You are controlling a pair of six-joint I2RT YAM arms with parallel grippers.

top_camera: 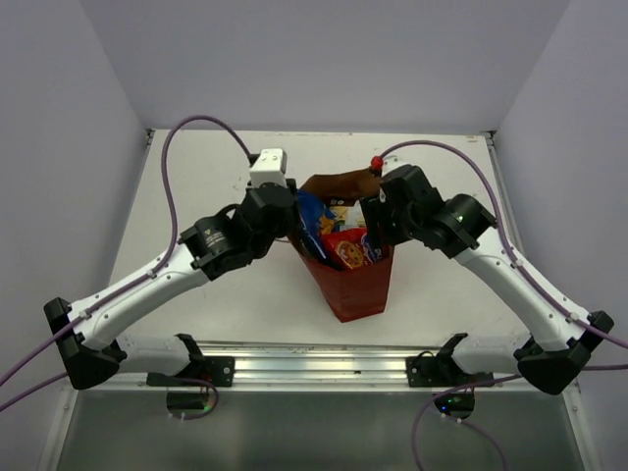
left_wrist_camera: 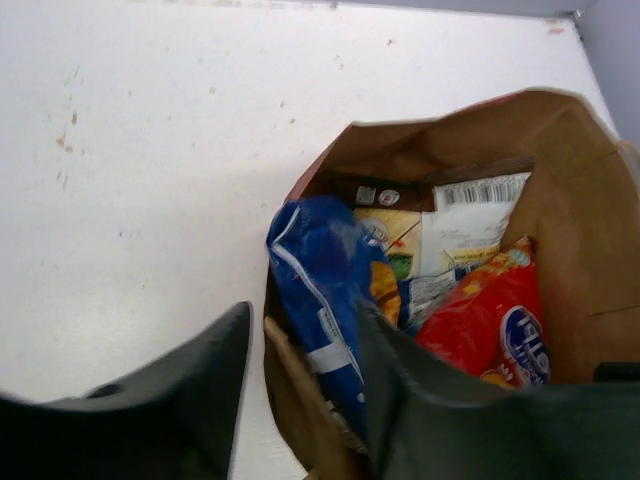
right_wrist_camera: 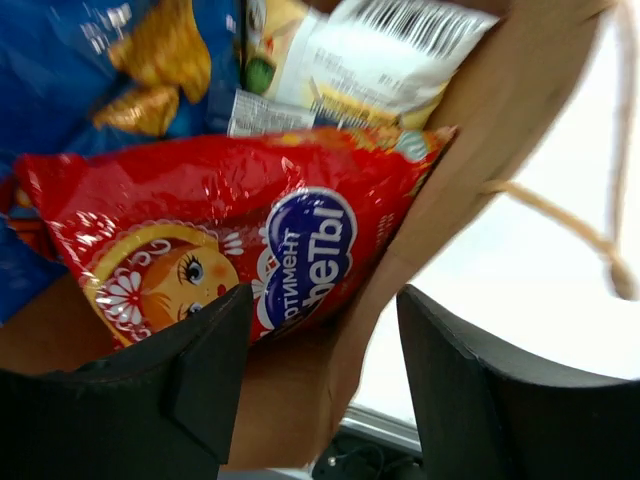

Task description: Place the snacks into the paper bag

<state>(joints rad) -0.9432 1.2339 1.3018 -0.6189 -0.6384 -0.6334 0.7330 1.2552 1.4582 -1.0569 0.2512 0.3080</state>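
Note:
The paper bag (top_camera: 353,289) stands open mid-table with the snacks inside. A blue-and-white pack (top_camera: 312,221) pokes out at its left, and the red cookie pack (top_camera: 345,248) at its right. My left gripper (top_camera: 294,224) is open astride the bag's left rim (left_wrist_camera: 285,370). One finger is outside and the other inside against the blue pack (left_wrist_camera: 320,270). The red pack (left_wrist_camera: 480,320) and a white-and-brown chip bag (left_wrist_camera: 470,220) lie deeper. My right gripper (top_camera: 378,234) is open astride the bag's right wall (right_wrist_camera: 400,290), with the red pack (right_wrist_camera: 230,220) by its inner finger.
A twine handle (right_wrist_camera: 560,215) hangs outside the bag's right wall. A metal rail (top_camera: 314,365) runs along the table's near edge between the arm bases. Purple cables arch over both arms. Grey walls close the table on left, right and back.

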